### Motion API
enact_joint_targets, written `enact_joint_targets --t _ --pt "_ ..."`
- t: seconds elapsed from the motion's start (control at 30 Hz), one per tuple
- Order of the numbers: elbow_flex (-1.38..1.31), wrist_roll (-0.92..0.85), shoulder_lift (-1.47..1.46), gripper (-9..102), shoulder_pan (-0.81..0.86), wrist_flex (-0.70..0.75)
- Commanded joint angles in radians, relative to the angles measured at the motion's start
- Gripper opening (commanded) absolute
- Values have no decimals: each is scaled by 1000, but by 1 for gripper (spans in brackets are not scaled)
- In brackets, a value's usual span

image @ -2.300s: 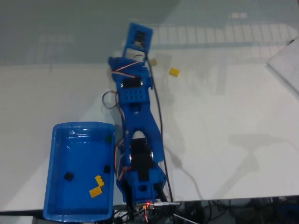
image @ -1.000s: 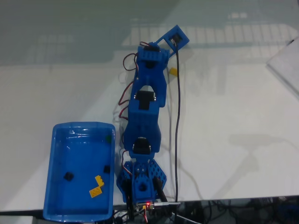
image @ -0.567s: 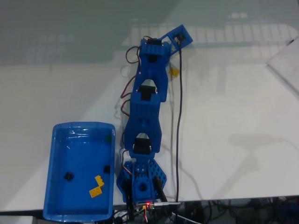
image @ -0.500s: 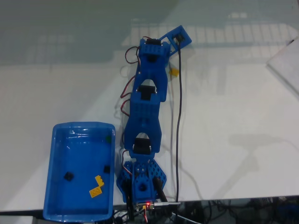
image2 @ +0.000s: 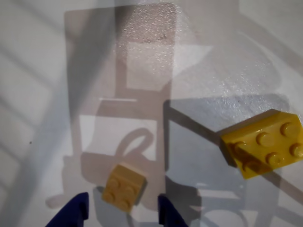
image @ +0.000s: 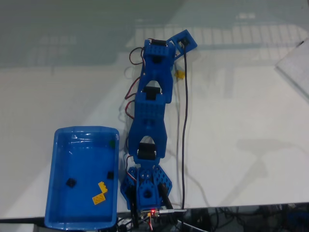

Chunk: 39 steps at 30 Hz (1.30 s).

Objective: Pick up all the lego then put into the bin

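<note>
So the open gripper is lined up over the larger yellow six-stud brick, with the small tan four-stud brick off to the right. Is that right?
Not quite: the two bricks are swapped. In the wrist view the open gripper has its blue fingertips on either side of the small tan four-stud brick, which lies on the white table. The larger yellow six-stud brick is the one off to the right.

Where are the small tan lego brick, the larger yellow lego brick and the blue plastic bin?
small tan lego brick (image2: 124,186), wrist view, studded top
larger yellow lego brick (image2: 263,143), wrist view, studded top
blue plastic bin (image: 82,130), fixed view, far rim
</note>
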Motion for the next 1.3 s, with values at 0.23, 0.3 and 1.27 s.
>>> enact_joint_targets --t 0.23,0.3,1.27 --pt "-132 12 -38 18 -12 41" --pt "-143 12 -48 17 -12 48" --pt "-54 -37 84 0 -61 43"
